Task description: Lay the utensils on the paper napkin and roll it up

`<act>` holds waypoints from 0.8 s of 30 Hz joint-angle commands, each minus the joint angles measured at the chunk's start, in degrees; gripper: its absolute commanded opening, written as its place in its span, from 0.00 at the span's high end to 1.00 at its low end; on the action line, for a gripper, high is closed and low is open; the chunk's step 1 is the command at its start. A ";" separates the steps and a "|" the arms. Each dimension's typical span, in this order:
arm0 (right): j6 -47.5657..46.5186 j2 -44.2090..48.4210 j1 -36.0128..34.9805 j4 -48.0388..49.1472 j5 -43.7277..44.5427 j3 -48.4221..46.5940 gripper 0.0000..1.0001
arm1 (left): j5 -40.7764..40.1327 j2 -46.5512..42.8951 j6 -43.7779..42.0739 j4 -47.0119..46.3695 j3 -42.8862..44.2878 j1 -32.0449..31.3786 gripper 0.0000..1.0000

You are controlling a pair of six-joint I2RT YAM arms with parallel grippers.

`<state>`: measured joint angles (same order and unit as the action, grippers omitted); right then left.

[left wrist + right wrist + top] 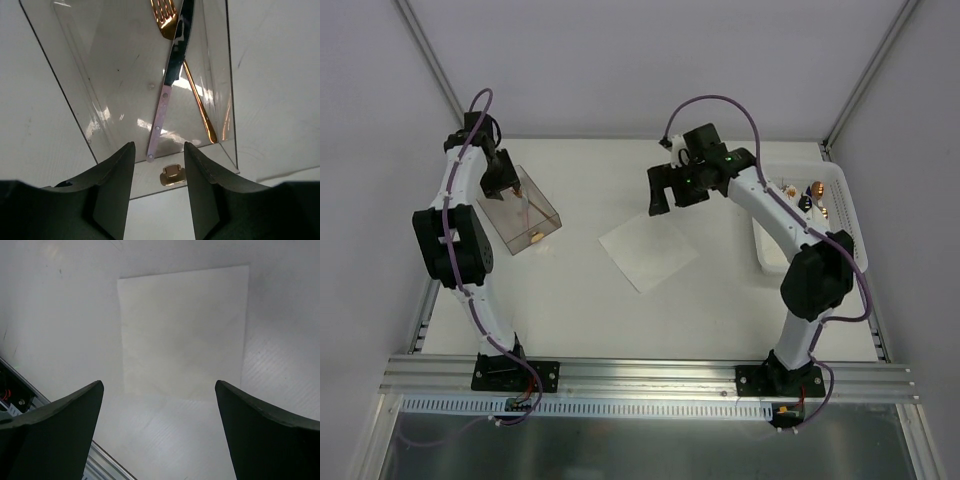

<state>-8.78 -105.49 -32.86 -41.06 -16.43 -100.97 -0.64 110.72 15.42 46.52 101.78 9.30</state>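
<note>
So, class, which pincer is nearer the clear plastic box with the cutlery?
Left. The left pincer hangs right at the clear plastic box, by the knife handle; the right pincer is across the table, above the paper napkin.

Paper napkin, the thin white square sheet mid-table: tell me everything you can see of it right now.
The thin white square paper napkin lies flat on the white table, roughly midway between the two arms, turned diamond-wise in the top view. Its surface looks smooth and matte, and nothing lies on it. Only the table touches it. The right gripper hovers above it, jaws wide open, not touching.
</note>
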 commanded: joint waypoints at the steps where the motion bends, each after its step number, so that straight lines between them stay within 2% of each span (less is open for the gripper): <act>1: -2.21 2.65 5.69 -3.59 -4.05 5.94 0.01 | -1.99 3.53 -3.81 4.01 2.99 -0.77 0.55; 3: -3.52 4.49 9.03 -4.20 -4.23 9.90 0.01 | -2.43 5.90 -4.52 3.93 3.60 -1.39 0.52; 9: -4.14 7.49 16.07 -4.82 -5.28 16.85 0.01 | -1.90 11.09 -4.26 3.93 5.45 -2.53 0.55; 24: -3.53 7.41 19.85 -5.70 -5.11 17.03 0.01 | -1.73 19.80 -3.99 3.84 7.47 -3.06 0.69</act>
<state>-11.68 -98.85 -13.85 -45.52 -20.47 -82.37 -1.93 129.88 12.36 48.84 107.02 6.68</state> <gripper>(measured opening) 0.991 0.317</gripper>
